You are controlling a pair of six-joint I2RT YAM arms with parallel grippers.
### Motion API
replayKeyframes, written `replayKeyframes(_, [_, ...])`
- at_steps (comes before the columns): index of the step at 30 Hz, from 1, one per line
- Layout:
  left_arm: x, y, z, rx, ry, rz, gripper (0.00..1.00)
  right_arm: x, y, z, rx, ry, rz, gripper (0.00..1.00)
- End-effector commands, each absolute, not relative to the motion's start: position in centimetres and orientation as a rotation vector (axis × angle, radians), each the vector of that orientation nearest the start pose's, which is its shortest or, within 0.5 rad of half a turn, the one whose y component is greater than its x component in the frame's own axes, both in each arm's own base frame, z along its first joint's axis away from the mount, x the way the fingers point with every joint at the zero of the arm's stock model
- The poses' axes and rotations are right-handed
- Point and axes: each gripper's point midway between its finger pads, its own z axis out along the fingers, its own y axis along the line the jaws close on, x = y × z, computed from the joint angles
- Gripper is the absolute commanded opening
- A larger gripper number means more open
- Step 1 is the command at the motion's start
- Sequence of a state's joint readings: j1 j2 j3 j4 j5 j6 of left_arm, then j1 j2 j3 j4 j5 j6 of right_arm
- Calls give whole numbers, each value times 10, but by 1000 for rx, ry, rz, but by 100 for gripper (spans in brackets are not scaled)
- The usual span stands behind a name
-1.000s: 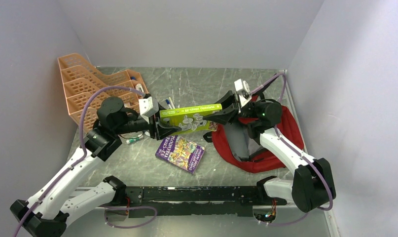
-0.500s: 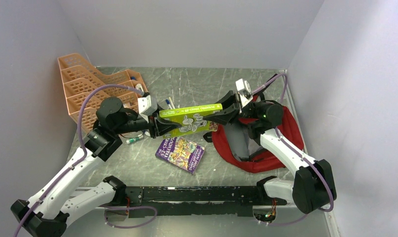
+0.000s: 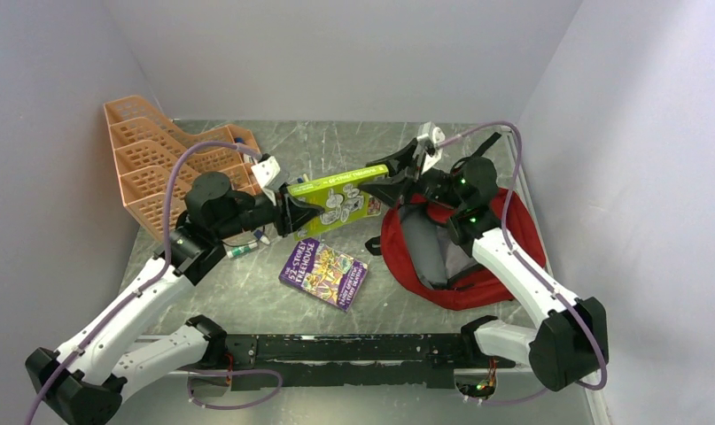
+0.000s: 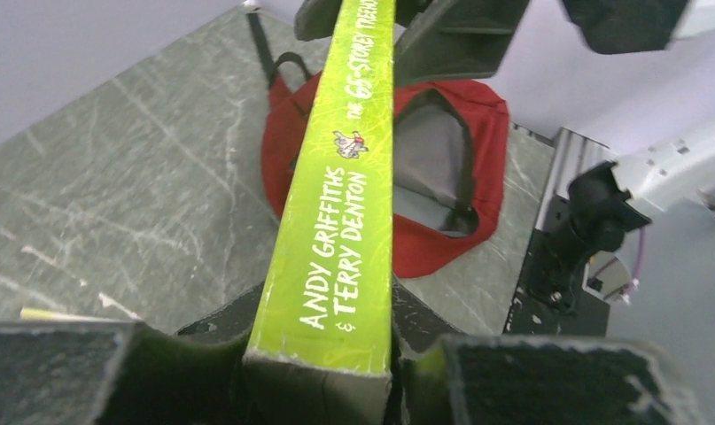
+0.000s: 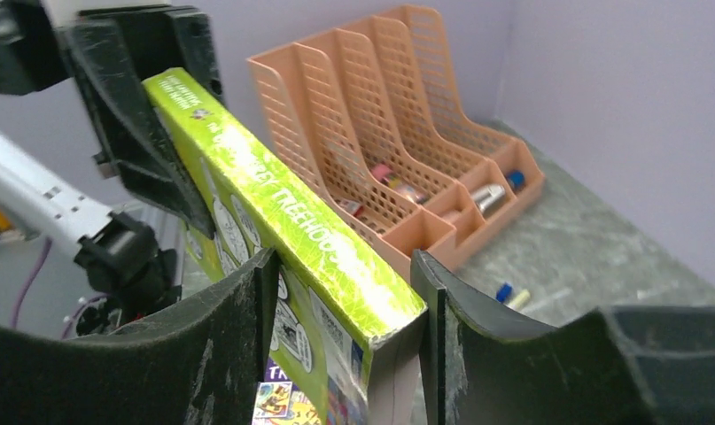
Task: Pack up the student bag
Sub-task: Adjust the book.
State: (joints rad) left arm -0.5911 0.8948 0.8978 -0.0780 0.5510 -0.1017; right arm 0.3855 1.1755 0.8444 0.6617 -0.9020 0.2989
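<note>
While the left gripper (image 3: 289,212) is clamping one end of a lime-green paperback (image 3: 340,197), the book is hanging in the air, its glossy spine facing up and sloping upward toward the right gripper (image 3: 393,177). From the left wrist, the scuffed black fingers (image 4: 61,372) are pressing on both covers just under the slim rectangular spine, so these jaws are standing narrow with the book pinched between them. At the other end, the right gripper's curved, matte black fingers (image 5: 203,354) are flanking the book's corner. They are sitting partly parted, one beside the spine edge and the cartoon-printed cover leaning toward the other. Whether they are actually squeezing I cannot tell.

The student bag (image 3: 513,252) is lying flat on the right side of the table, beside and partly beneath the right arm. It is a soft, rumpled red fabric shape, with its mouth gaping and smooth grey lining (image 3: 431,257) showing. The book's right end is hovering near the bag's upper left rim. A purple paperback (image 3: 325,273) is lying flat on the mottled, scratched grey-green tabletop (image 3: 353,150), nearer the arm bases than the lifted book. An orange plastic rack (image 3: 154,164) of slanted, lattice-walled compartments is standing at the far left, with small items resting in its bottoms. A couple of pens (image 3: 244,251) are lying between it and the purple paperback.
</note>
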Motion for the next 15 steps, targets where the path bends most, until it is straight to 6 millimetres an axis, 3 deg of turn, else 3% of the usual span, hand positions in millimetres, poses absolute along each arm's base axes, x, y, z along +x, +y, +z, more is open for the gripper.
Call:
replayKeyframes(1, [241,-239,316,581,1643,-859,5,342,215,346,-497,1400,738,54])
replayKeyframes(4, [256,-232,304,498,1717,-803,5,351,196,334,-313,1495,698,54])
replayKeyframes(8, [272,-224,279,385,1845,-727,5,358,167,296,-103,1692,584,51])
replayKeyframes(15, [277,-223,260,338,1930,-708,5,339,107,230,44,1948,247,56])
